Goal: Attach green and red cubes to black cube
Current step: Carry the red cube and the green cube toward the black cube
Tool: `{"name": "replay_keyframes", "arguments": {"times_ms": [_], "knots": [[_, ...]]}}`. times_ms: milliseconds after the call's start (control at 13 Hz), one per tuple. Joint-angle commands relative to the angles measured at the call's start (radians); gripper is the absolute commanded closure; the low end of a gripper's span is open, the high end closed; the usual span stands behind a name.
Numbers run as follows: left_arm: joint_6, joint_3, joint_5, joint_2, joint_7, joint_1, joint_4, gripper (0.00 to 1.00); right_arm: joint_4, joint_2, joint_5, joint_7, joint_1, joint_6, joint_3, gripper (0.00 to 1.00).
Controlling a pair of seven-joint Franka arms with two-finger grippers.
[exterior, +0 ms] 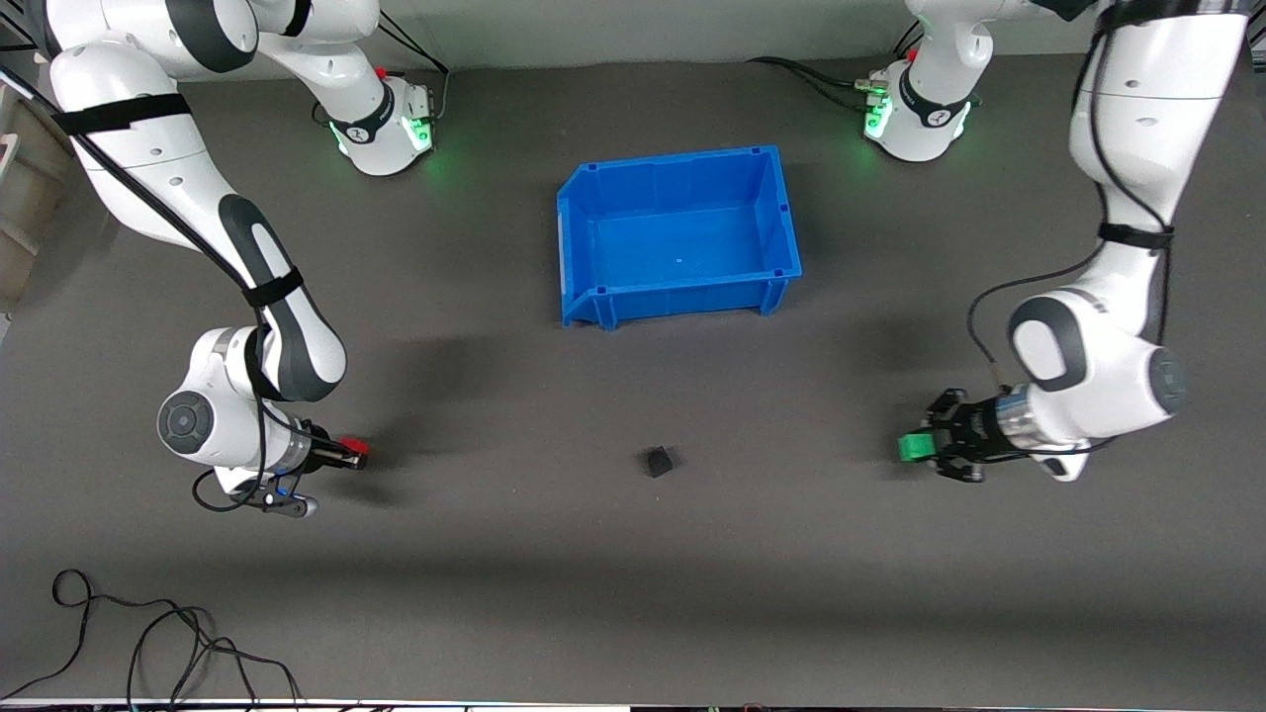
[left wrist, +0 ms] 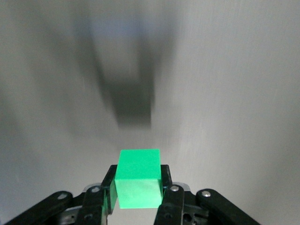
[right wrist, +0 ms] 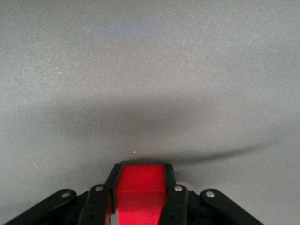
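Front view puts your black cube (exterior: 659, 461) just below the frame's centre, alone on the grey mat (exterior: 633, 593) and nearer the camera than the blue bin (exterior: 781, 213). It is matte and clearly darker than the mat, so it is easy to make out.

At lower right, the left gripper (exterior: 920, 447) is clamped on the green cube (exterior: 912, 447), with only the cube's outer end showing past the black fingers. The left wrist view gives you more: the green cube (left wrist: 138, 177) is a smooth, bright block pinched between two pads (left wrist: 165, 183), its blurred shadow on the mat ahead.

At lower left, the right gripper (exterior: 354, 454) grips the red cube (exterior: 355, 447), mostly covered by the fingers. In the right wrist view the red cube (right wrist: 140, 194) is cut off by the frame's lower edge.

Both forearms lie nearly level, low over the mat, grippers pointing down at the mat on either side of the black cube.

The bin is glossy moulded plastic with an open top. Loose black cable (exterior: 148, 643) curls at the lower left corner.
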State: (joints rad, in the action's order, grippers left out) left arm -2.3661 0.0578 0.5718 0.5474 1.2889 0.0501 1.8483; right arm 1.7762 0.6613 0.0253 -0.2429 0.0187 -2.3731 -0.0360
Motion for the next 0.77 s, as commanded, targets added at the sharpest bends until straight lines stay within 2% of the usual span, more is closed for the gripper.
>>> {"name": "replay_keyframes", "arguments": {"times_ms": [0, 154, 231, 538, 692], "knots": [[-0.008, 0.028, 0.011, 0.011, 0.139, 0.078, -0.067, 0.75, -0.009, -0.015, -0.010, -0.026, -0.002, 0.002, 0.001, 1.00], [-0.031, 0.028, 0.011, 0.038, 0.246, 0.164, -0.118, 0.75, -0.015, -0.031, 0.001, -0.047, -0.008, 0.008, 0.001, 1.00], [-0.054, 0.028, 0.011, 0.054, 0.316, 0.195, -0.139, 0.75, -0.018, -0.038, 0.004, -0.141, -0.008, 0.008, -0.002, 1.00], [-0.184, 0.028, 0.002, 0.127, 0.551, 0.330, -0.164, 0.75, -0.063, -0.043, 0.013, -0.672, -0.100, 0.008, -0.016, 1.00], [-0.249, 0.028, -0.003, 0.149, 0.640, 0.362, -0.169, 0.75, -0.118, -0.014, 0.016, -0.905, -0.160, 0.008, -0.018, 1.00]]}}
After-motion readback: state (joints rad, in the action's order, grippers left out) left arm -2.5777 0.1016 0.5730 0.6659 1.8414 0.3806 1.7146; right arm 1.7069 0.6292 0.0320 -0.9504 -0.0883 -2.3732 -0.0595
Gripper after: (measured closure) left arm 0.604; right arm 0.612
